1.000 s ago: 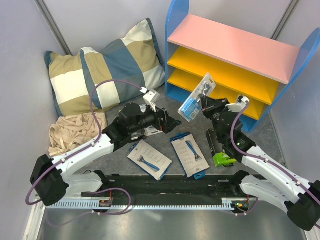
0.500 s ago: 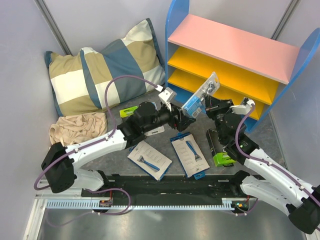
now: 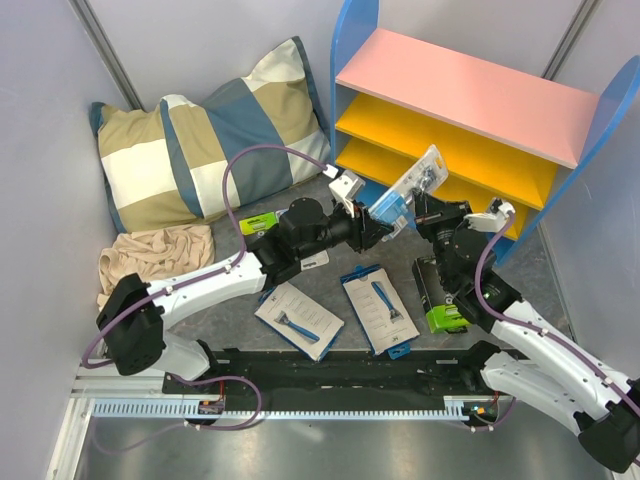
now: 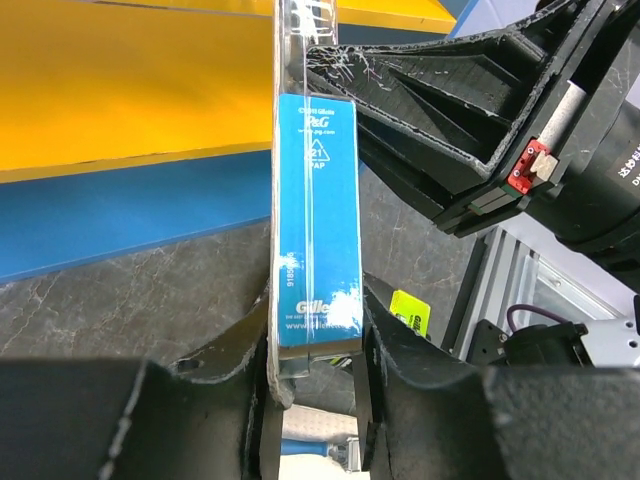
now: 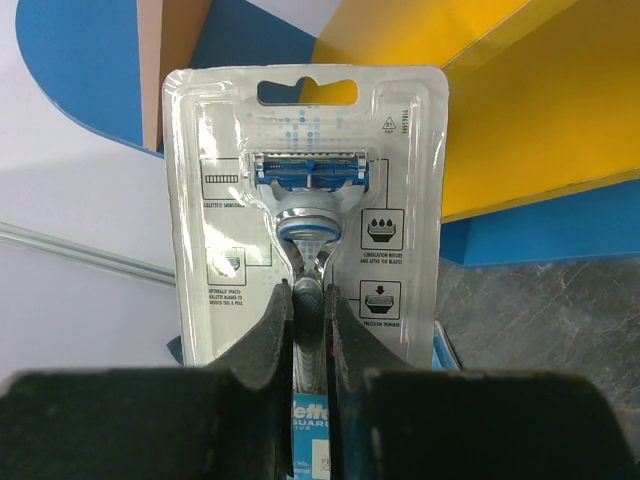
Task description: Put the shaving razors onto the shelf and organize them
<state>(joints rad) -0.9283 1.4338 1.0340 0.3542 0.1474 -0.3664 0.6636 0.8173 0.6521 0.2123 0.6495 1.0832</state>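
Two tools meet on one blister pack (image 3: 408, 192), which hangs in the air just in front of the shelf (image 3: 352, 60), level with its yellow boards (image 3: 470, 152) and touching none of them. The right tool (image 5: 310, 300) is clamped tight on the clear plastic over the razor's handle, with the hang-hole end pointing up toward the shelf. The left tool (image 4: 315, 340) has its fingers pressed against both sides of the blue card end, so we read it as closed on the pack too.

We judge this to be a handover, or a two-handed steadying, ahead of the placing. To do it well, we should let only one tool release, and only once the other is plainly firm, since the thin pack would twist or drop from a half grip. Neither arm should pull while both hold on. Whichever tool carries on should bring the pack in edge first over the front lip of a yellow board, then set it down near one blue side panel to leave room for the rest.

Further out from the shelf, two white boxes (image 3: 298, 318) and a black-and-green box (image 3: 441, 296) lie on the surface (image 3: 250, 205), not yet placed.
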